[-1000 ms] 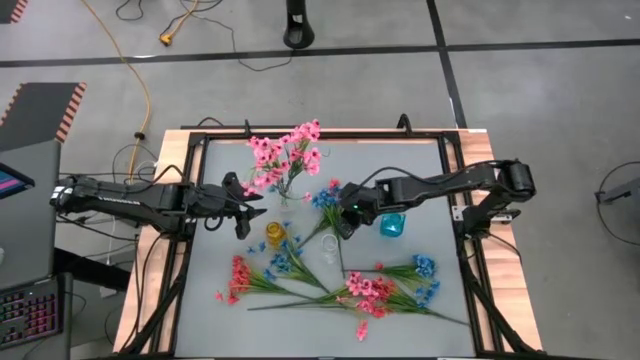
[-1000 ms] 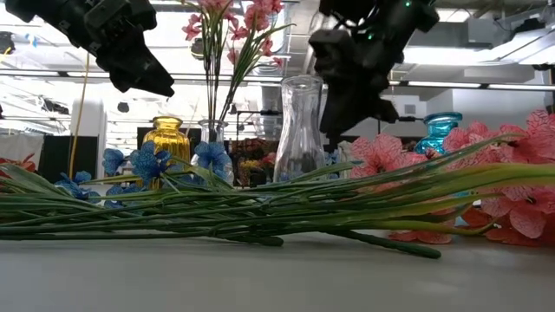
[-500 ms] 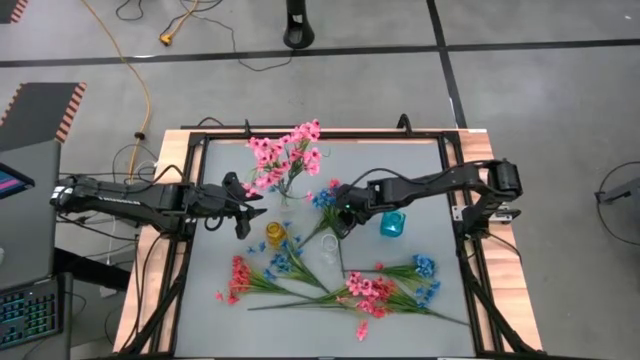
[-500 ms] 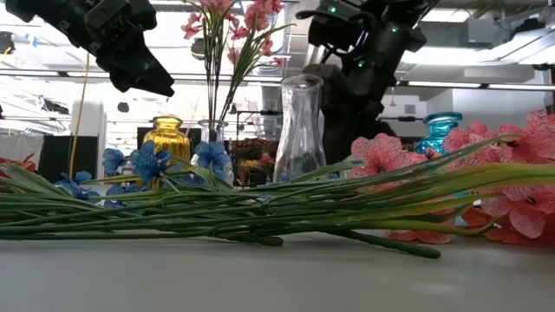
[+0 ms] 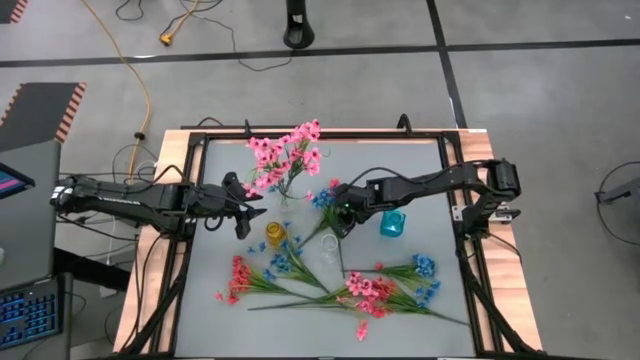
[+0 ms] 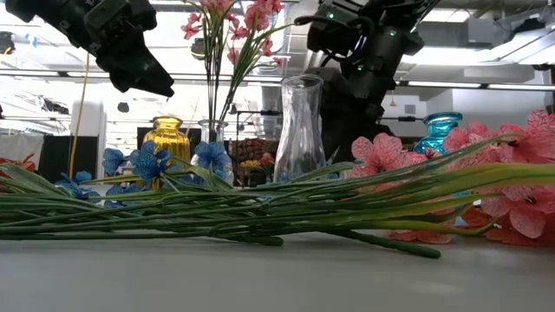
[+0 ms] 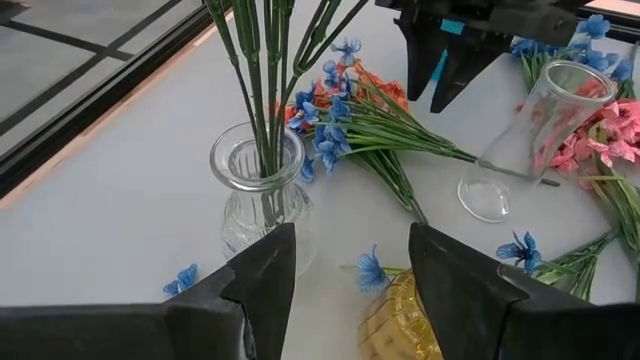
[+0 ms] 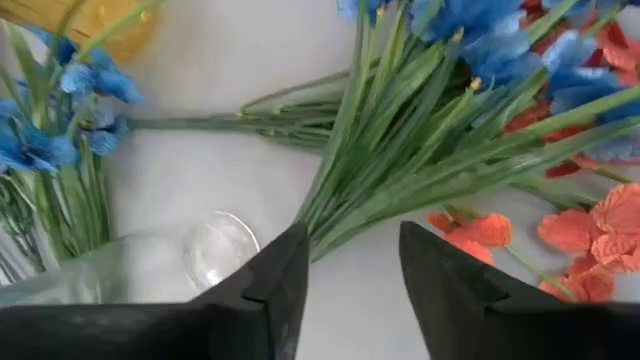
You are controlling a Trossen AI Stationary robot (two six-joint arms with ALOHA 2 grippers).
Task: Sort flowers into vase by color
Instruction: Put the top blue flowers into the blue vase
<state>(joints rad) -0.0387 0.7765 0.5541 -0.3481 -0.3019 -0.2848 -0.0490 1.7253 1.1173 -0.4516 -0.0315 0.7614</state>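
Right gripper, fingers apart and empty, above blue flowers near the clear vase; left gripper, also open, waits by the pink-flower vase.

The left gripper hangs with its fingers parted just above a small clear vase holding green stems — a yellow vase below it, blue flowers lying beyond, a tall clear vase near the right gripper.
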